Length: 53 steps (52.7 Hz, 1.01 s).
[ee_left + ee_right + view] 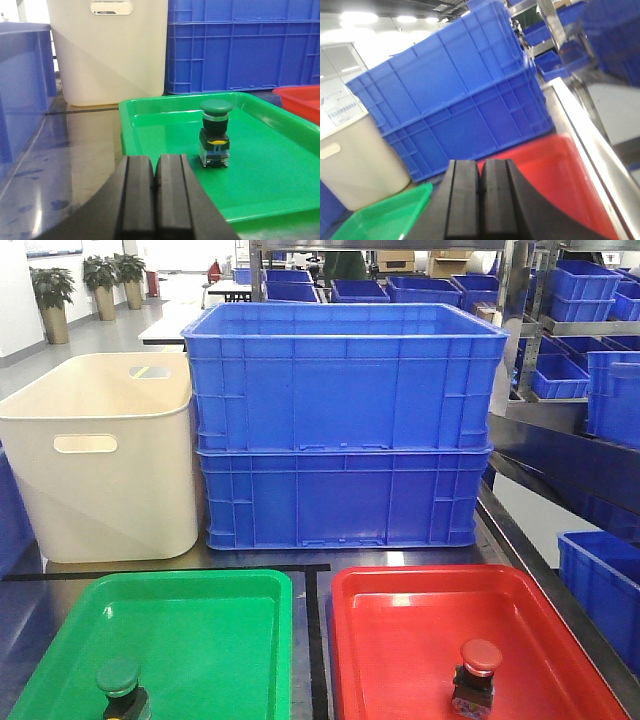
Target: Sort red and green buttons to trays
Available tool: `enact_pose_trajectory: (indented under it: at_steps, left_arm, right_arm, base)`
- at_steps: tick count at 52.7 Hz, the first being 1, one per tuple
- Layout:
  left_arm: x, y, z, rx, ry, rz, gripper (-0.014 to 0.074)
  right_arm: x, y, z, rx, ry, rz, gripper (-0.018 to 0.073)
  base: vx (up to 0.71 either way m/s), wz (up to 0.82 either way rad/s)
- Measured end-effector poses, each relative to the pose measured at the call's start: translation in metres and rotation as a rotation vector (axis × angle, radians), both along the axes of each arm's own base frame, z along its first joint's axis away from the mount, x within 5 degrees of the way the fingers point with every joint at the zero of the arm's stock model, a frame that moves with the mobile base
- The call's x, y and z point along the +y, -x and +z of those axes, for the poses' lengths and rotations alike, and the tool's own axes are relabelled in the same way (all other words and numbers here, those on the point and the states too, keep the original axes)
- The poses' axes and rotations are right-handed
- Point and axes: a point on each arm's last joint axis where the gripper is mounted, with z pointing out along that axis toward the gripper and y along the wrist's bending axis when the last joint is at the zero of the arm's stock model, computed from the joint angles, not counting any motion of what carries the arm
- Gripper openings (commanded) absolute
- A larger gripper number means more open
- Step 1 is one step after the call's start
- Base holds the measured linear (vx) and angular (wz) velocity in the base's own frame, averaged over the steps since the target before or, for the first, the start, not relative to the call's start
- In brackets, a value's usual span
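The front view shows the green button [119, 686] in the green tray [200, 610] and the red button [477, 673] in the red tray [420, 610], near the worktop's front edge. Only the wrist views show the left gripper [155, 187] and right gripper [480, 192], both pressed together, empty.

The left tool [156, 187] has its two black ribbed fingers pressed together, holding nothing, and is level. The right tool [481, 195] is likewise closed and empty, its view tilted.
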Motion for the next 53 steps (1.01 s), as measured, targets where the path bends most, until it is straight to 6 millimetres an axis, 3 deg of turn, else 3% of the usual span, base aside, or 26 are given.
enact_pose_trajectory:
  at_steps: [1, 3, 6, 11, 16, 26, 53]
  left_arm:
    - [0.000, 0.000, 0.000, 0.000, 0.000, 0.000, -0.0006]
    - [0.000, 0.000, 0.000, 0.000, 0.000, 0.000, -0.0006]
    - [0.000, 0.000, 0.000, 0.000, 0.000, 0.000, -0.0006]
    - [0.000, 0.000, 0.000, 0.000, 0.000, 0.000, -0.0006]
    - [0.000, 0.000, 0.000, 0.000, 0.000, 0.000, -0.0006]
    - [0.000, 0.000, 0.000, 0.000, 0.000, 0.000, -0.0006]
    - [0.000, 0.000, 0.000, 0.000, 0.000, 0.000, -0.0006]
  right_arm:
    - [0.000, 0.001, -0.008, 0.012, 0.049, 0.000, -0.0013]
    - [0.000, 0.004, -0.026, 0.032, 0.339, 0.003, -0.0013]
    - [0.000, 0.007, -0.051, 0.084, 0.517, 0.027, -0.0013]
    - [-0.002, 0.010, -0.080, 0.133, 0.582, 0.022, -0.0013]
    - [-0.005, 0.012, -0.093, 0.150, 0.542, -0.041, -0.0013]
    - [-0.011, 0.015, -0.097, 0.120, 0.510, -0.140, -0.0013]
    - [-0.012, 0.015, -0.097, 0.117, 0.544, -0.147, -0.0013]
  base:
    - [0.00, 0.00]
    - [0.00, 0.00]
    - [0.00, 0.00]
    - [0.00, 0.00]
    - [0.00, 0.00]
    - [0.00, 0.00]
    - [0.00, 0.00]
